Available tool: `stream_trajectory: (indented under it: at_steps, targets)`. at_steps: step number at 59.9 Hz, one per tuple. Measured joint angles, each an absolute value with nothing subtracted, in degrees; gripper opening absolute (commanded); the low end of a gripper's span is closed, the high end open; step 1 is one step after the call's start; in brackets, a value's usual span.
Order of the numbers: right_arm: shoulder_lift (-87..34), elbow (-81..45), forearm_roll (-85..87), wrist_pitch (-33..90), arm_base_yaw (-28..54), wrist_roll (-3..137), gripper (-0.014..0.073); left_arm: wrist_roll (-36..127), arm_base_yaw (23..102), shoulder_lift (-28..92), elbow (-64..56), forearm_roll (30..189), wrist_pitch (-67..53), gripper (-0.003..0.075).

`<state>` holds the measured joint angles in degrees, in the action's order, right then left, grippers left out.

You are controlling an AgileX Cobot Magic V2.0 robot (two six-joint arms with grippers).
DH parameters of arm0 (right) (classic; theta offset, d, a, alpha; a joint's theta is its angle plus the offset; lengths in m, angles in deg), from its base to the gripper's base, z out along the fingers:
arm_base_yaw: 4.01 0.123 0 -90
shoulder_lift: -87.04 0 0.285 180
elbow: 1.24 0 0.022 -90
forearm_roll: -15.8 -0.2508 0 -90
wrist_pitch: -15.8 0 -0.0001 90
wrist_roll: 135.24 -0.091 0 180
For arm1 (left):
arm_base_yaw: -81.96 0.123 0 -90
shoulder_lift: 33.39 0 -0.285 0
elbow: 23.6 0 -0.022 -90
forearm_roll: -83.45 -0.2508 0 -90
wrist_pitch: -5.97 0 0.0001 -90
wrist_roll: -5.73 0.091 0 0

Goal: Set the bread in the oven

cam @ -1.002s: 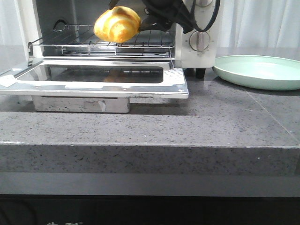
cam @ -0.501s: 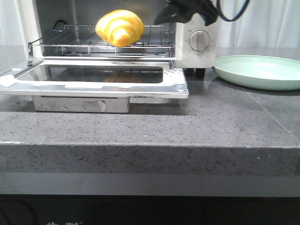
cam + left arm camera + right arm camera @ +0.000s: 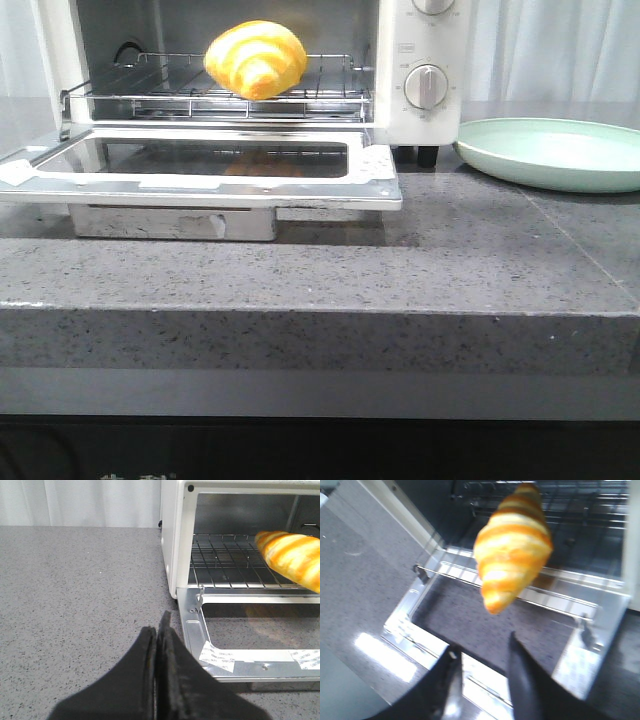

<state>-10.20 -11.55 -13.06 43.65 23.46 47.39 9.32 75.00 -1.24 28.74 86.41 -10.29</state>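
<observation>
One bread on oven rack; left jaws pressed together, right jaws spread, empty.

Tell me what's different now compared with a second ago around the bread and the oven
The right gripper let go of the bread, which went from hanging just above the wire rack to resting on it. The arm then pulled up and to the right, out of the front view; its fingers now stand open, clear of the bread. The oven, its dropped door and the green plate stayed put.
</observation>
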Motion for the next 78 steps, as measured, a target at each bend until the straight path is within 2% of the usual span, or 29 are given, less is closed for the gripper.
stream_trajectory:
  at_steps: [2, 9, 24, 38, 49, 63, 78]
  targets:
    - [-11.17, -11.55, -11.50, 45.45, 22.19, 47.39, 0.0020, 9.32, 75.00, -1.24, 28.74, 86.41, -10.29, -0.0020]
    - [-14.20, -11.55, -7.63, 49.89, 17.77, 47.39, -0.0075, 9.32, 75.00, -1.24, 28.74, 86.41, -10.29, -0.0020]
    - [-20.65, -11.55, 4.02, 58.94, 10.59, 47.39, -0.0069, 9.32, 75.00, -1.24, 28.74, 86.41, -10.29, -0.0020]
    - [-28.10, -13.35, 5.54, 61.23, 10.06, 47.52, -0.0069, 9.32, 75.00, -1.24, 28.74, 86.41, -10.29, -0.0020]
    - [-38.11, -23.48, 5.54, 56.11, 10.06, 47.60, -0.0069, 9.32, 75.00, -1.24, 28.74, 86.41, -10.29, -0.0020]
    - [-58.07, -42.18, 6.23, 44.02, 10.06, 47.73, -0.0069, 9.32, 75.00, -1.24, 28.74, 86.41, -10.29, -0.0020]
    - [-75.86, -54.13, 6.35, 38.77, 10.06, 47.73, -0.0069, 9.32, 75.00, -1.24, 28.74, 86.41, -10.29, -0.0020]
